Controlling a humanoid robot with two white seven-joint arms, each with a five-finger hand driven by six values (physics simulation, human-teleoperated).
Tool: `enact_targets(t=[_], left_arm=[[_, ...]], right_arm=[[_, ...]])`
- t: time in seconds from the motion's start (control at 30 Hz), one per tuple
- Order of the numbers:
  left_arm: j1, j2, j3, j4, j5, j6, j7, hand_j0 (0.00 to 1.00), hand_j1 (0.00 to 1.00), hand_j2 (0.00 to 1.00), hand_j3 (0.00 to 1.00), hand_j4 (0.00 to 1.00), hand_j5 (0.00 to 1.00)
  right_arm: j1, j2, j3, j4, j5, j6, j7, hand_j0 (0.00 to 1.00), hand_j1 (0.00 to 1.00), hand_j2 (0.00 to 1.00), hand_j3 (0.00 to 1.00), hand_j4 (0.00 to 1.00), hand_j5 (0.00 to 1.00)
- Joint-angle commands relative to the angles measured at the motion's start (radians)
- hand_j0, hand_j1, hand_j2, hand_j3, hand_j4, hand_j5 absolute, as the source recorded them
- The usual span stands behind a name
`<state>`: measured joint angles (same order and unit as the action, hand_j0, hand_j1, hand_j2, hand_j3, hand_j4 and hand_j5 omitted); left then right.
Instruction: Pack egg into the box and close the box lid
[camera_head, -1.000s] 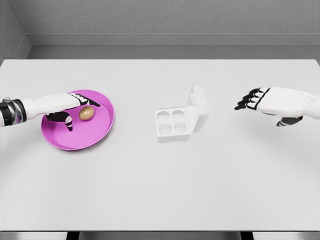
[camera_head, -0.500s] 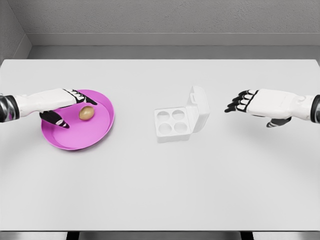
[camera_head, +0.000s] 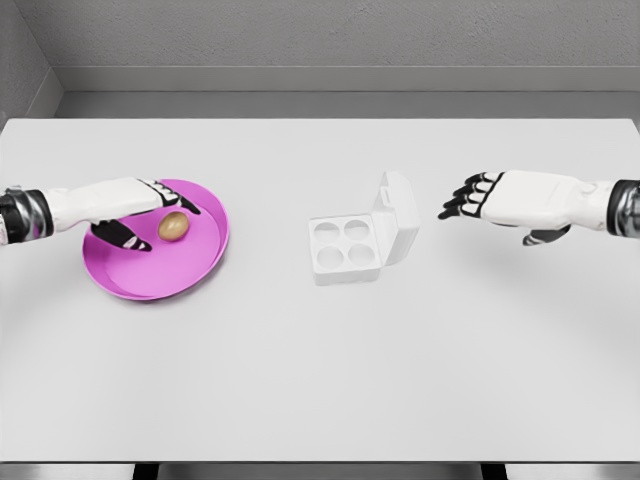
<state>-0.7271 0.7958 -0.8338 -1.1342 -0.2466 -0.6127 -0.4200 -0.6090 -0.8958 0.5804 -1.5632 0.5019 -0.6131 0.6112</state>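
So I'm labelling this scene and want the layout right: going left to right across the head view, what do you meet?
Left robot hand → egg lying in the pink plate → open egg box, cups empty, lid up on its right side → right robot hand, apart from the box.

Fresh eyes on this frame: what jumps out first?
The magenta plate at the table's left stands out most, with a brown egg lying in it and the left hand reaching over its rim, fingers spread beside the egg. At the centre sits the white egg box, four cups empty and lid upright on its right side. The right hand hovers open, right of the lid.
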Motion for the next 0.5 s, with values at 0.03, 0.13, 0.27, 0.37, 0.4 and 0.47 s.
enact_targets(t=[0.03,0.13,0.27,0.37,0.4,0.47], left_arm=[[0.000,-0.016,0.001,0.010,0.006,0.002,-0.010,0.84,0.84,0.84,0.84,0.84,0.84],[0.000,-0.018,0.001,0.011,0.000,0.002,-0.010,0.83,0.83,0.83,0.83,0.83,0.83],[-0.002,-0.024,0.001,0.014,0.000,0.002,-0.010,0.80,0.80,0.80,0.80,0.80,0.80],[-0.002,-0.026,0.001,0.021,-0.002,0.002,-0.011,0.80,0.80,0.80,0.80,0.80,0.80],[-0.002,-0.033,0.001,0.025,-0.002,0.002,-0.013,0.80,0.80,0.80,0.80,0.80,0.80],[-0.006,-0.041,0.001,0.033,-0.002,0.002,-0.028,0.80,0.80,0.80,0.80,0.80,0.80]], right_arm=[[-0.002,0.003,0.019,0.000,-0.003,0.002,0.000,1.00,1.00,1.00,1.00,1.00,1.00],[-0.005,0.008,0.027,0.002,-0.003,0.002,0.000,1.00,1.00,1.00,1.00,1.00,1.00],[-0.011,0.011,0.030,0.000,-0.002,0.002,0.000,1.00,1.00,1.00,1.00,1.00,1.00],[-0.014,0.011,0.033,0.002,-0.003,0.002,0.000,1.00,1.00,1.00,1.00,1.00,1.00],[-0.014,0.011,0.033,0.002,-0.003,0.002,0.000,1.00,1.00,1.00,1.00,1.00,1.00],[-0.021,0.015,0.033,0.005,-0.002,0.002,0.000,1.00,1.00,1.00,1.00,1.00,1.00]])
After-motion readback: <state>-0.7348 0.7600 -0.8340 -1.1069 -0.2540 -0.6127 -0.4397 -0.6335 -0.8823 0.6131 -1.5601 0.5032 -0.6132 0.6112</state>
